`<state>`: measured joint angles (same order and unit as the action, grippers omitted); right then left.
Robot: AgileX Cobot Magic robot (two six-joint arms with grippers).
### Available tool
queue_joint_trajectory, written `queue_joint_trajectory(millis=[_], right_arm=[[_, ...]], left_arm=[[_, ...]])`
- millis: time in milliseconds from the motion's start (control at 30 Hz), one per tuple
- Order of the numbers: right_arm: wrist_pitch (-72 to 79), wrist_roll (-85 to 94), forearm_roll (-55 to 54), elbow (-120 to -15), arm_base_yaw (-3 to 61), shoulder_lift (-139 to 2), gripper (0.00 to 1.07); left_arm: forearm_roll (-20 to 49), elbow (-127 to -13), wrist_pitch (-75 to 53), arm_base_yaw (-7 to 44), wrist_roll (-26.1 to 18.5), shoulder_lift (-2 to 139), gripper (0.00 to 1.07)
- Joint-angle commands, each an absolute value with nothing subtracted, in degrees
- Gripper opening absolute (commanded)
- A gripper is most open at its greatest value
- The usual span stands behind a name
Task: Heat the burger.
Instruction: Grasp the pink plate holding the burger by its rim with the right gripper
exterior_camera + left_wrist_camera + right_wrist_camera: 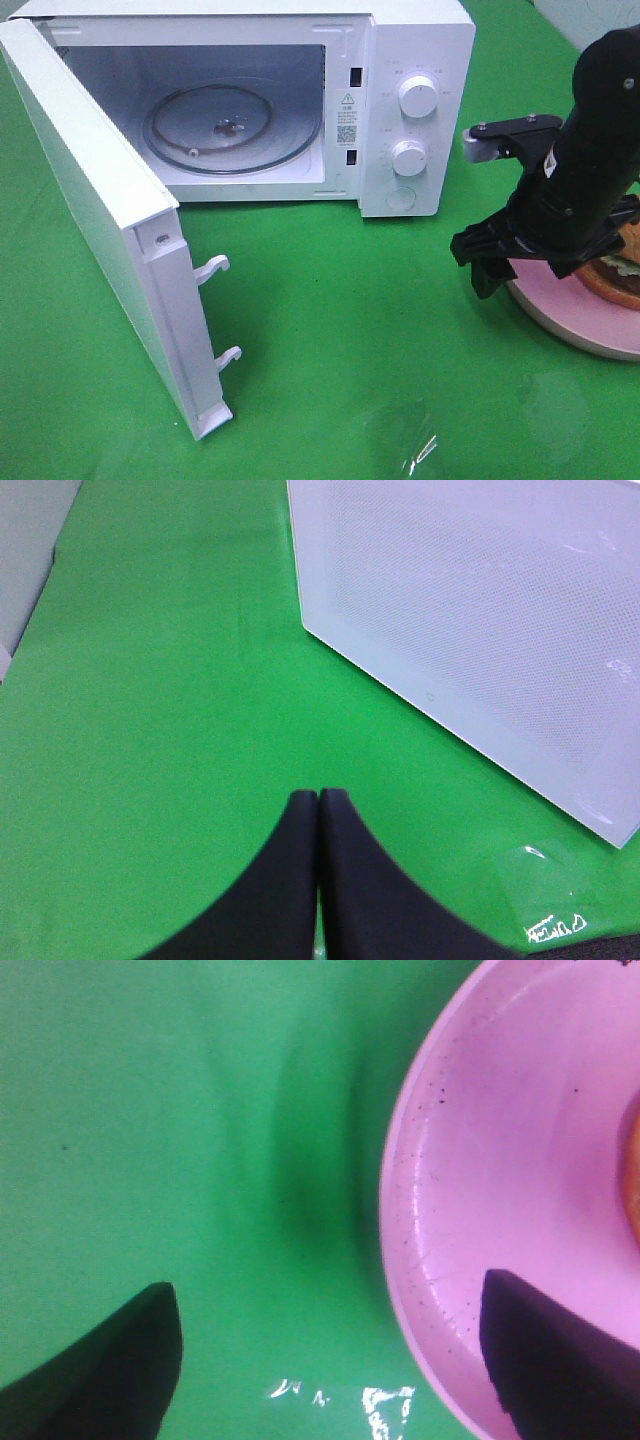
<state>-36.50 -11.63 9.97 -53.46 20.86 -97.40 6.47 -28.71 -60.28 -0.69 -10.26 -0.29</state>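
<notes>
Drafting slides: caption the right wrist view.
Open right gripper spans the pink plate rim over green cloth, burger at frame edge.

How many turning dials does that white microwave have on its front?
2. The upper dial sits high on the microwave's right-hand panel; the lower dial is directly beneath it. A flatter round button below them is not counted.

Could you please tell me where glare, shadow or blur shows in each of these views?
Exterior high: even light, fairly sharp, one glare patch on the green cloth. Left wrist: the near left gripper is soft-edged, with more glare on the cloth. Right wrist: the open right gripper is blurred, with a soft shadow on the cloth beside the pink plate.
</notes>
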Motion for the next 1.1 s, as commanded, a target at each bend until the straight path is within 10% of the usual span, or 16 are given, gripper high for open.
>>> queue_joint_trajectory(millis=[33,700,1100], right_arm=[[-35.7,-12.2,12.5,-53.8,20.9,-99.5,0.76],[-35.8,-15.6,21.3,-59.8,20.7,-113.2,0.55],[-36.7,-15.6,25.0,-59.8,20.7,-113.4,0.00]], left_arm=[[6.6,-28.5,-59.6,-0.7,-10.0,-1.5,0.00],[6.6,-28.5,-59.6,-0.7,-10.0,-1.5,0.00],[6.6,-28.5,-59.6,-0.7,-10.0,-1.5,0.00]])
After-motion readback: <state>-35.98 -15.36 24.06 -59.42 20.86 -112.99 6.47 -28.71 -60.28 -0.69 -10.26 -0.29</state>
